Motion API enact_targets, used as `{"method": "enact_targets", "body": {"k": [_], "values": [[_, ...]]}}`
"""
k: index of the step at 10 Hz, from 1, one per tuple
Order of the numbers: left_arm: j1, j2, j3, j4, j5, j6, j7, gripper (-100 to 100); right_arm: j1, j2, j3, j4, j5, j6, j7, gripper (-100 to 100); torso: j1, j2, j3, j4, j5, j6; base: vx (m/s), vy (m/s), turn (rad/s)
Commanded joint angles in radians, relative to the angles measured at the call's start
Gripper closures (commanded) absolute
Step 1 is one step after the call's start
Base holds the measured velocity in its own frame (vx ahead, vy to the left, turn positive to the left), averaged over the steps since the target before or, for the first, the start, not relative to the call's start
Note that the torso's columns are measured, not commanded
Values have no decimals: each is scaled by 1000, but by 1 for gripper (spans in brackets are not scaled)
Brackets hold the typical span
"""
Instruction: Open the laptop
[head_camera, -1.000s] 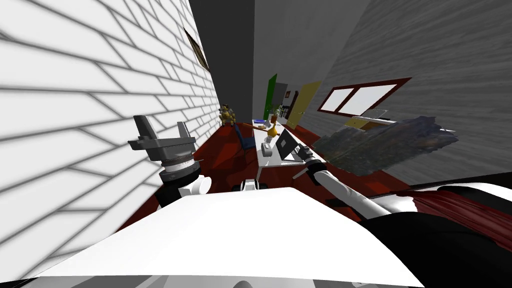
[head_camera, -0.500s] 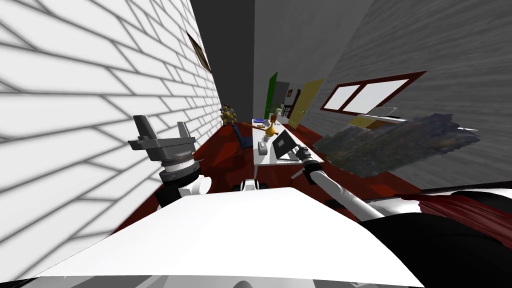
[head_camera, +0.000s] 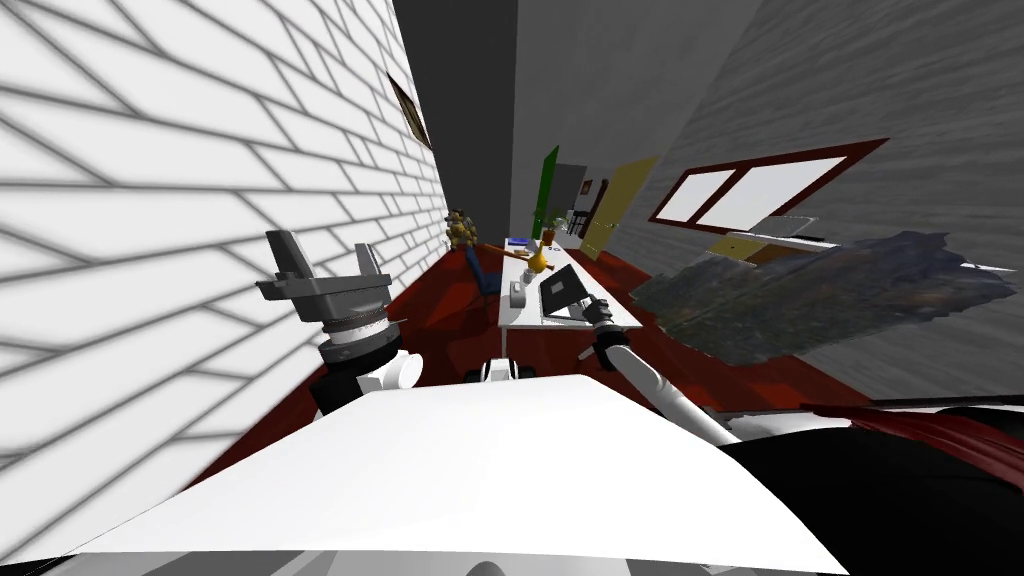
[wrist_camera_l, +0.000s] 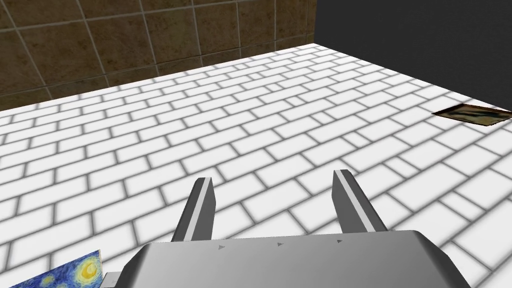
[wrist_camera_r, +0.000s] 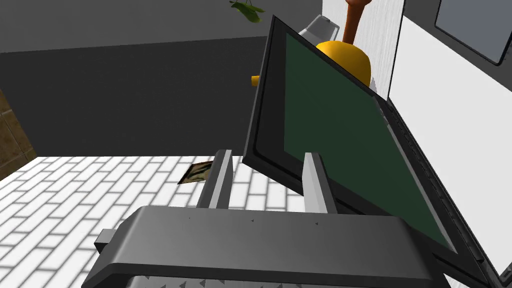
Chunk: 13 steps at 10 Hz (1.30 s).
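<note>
1. Jaws of the right gripper set narrower than the left's and at the lower corner of the laptop lid, one finger across the dark green screen and the other just behind the lid's back edge.
2. Jaws of the left gripper spread wide, holding nothing. Arm held high at left centre of the head view, close to the white brick wall.
3. Laptop at centre of the head view, on the near end of a long white table, lid standing up off the keyboard, base flat on the top.
4. Farther along the same table, past the laptop, an orange vase. Just left of the laptop in the frame, a small grey object, too small to name.
5. Left of the table, a blue chair on a dark red floor.
6. Upper left, a framed picture on the brick wall.
7. Right half, a grey wall with a window in a dark red frame, and below it a dark mottled patch, hard to identify.
8. Upper centre, at the far end, a green door and near it a yellow panel.
</note>
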Motion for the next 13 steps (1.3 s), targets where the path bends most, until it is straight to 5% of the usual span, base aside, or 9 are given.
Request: {"method": "enact_targets", "body": {"k": [1,2,3,6,7,9,13], "values": [[0,0,0,0,0,0,0,0,-26,73,36,19,-13,18,-28,100,0,0,0,0,0,0,-64,-142,98],[0,0,0,0,0,0,0,0,-36,100,49,27,-18,25,-37,100,1,1,0,1,0,0,-70,-148,103],[0,0,0,0,0,0,0,0,-35,80,43,33,-7,22,-39,100,1,1,1,1,1,0,-33,-70,29],[0,0,0,0,0,0,0,0,-65,193,96,85,44,85,-73,100,-4,3,2,2,0,1,-31,-156,118],[0,0,0,0,0,0,0,0,-64,143,66,71,11,47,-75,-100,-3,5,3,2,0,4,-12,-32,-108],[0,0,0,0,0,0,0,0,-67,113,38,60,-23,15,-73,-100,10,2,1,1,4,2,12,87,-88],[0,0,0,0,0,0,0,0,-72,54,-18,38,-90,-50,-69,-100,-2,5,3,3,1,2,14,98,-70]]}}
